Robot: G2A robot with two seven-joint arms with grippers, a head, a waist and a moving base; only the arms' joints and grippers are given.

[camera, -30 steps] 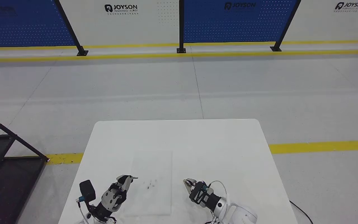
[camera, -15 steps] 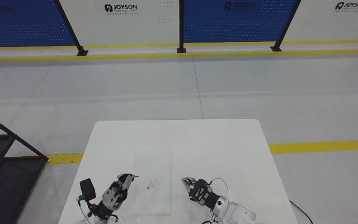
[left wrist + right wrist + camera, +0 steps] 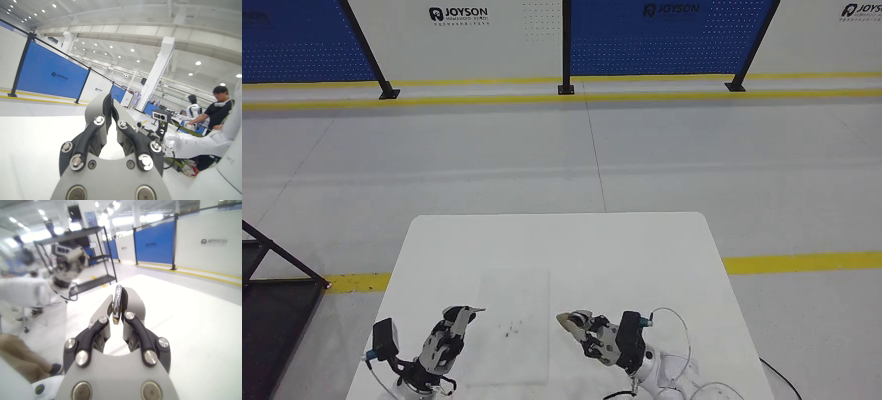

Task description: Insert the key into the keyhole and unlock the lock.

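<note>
The right claw [image 3: 119,295] is clenched on a small padlock of shiny silver metal [image 3: 117,302], seen edge-on. Both of its black pads press the padlock's flat sides. The rounded silver end stands just past the fingertips, and a brass-coloured end points back toward the wrist. In the top view this claw sits low and right of centre over the white bench [image 3: 642,250], with the padlock a yellowish speck at its tip.

The left claw [image 3: 111,101] is clenched too, its ribbed black pads [image 3: 108,109] meeting face to face. Whether a key is nipped between them I cannot tell. In the top view a thin pale point [image 3: 479,310] sticks out from this claw's tip at the lower left, too small to name.

The padlock's keyhole is hidden by its edge-on pose. Both arms are cut off by the bottom edge of the top view. In the right wrist view the other arm is a blur at the upper left. A pale rectangular sheet [image 3: 512,300] lies on the bench between the two claws, carrying a few dark specks [image 3: 510,327] too tiny to identify.

Since a second ago the right claw has swung a little leftward and upward in the top view. Its wrist has rolled, so a looped white cable [image 3: 672,322] now arcs out on its right. The left claw's tip has edged slightly upward. The gap between the two claws is a little narrower.
</note>
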